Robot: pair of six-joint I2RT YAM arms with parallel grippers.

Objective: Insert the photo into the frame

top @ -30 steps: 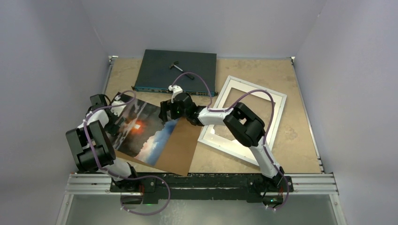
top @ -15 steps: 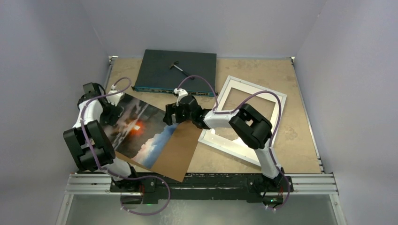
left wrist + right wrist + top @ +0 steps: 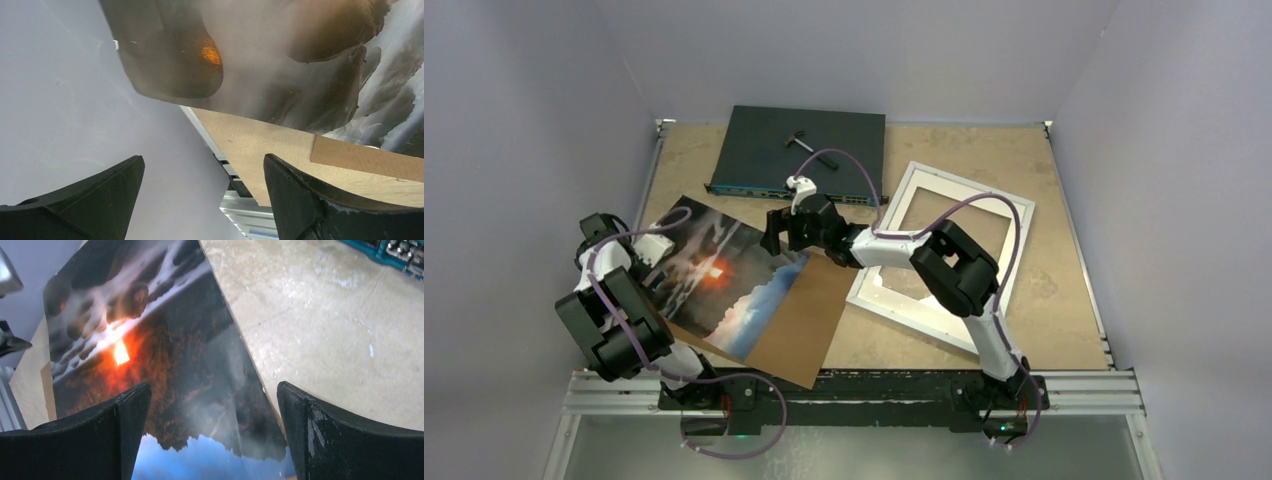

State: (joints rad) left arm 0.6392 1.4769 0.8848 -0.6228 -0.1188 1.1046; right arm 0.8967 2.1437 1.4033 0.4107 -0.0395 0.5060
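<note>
The photo (image 3: 714,275), a dark cloudy landscape with an orange glow, lies flat at the left on a brown backing board (image 3: 796,325). The white-bordered frame (image 3: 944,176) lies at the right, partly under my right arm. My left gripper (image 3: 652,248) hangs open at the photo's left edge, nothing between its fingers; its wrist view shows the photo (image 3: 280,50) ahead, beyond the gripper (image 3: 202,165). My right gripper (image 3: 776,238) stands open just above the photo's far right edge. In its wrist view the gripper (image 3: 214,390) straddles that edge of the photo (image 3: 165,355).
A dark network switch (image 3: 799,150) with a small tool on top sits at the back. The grey side wall (image 3: 60,100) is close by my left gripper. Bare backing board lies right of the photo. A metal rail (image 3: 854,385) runs along the near edge.
My left arm has drawn back to the left, from over the photo to its left edge. My right gripper has barely moved. The photo has stayed put.
</note>
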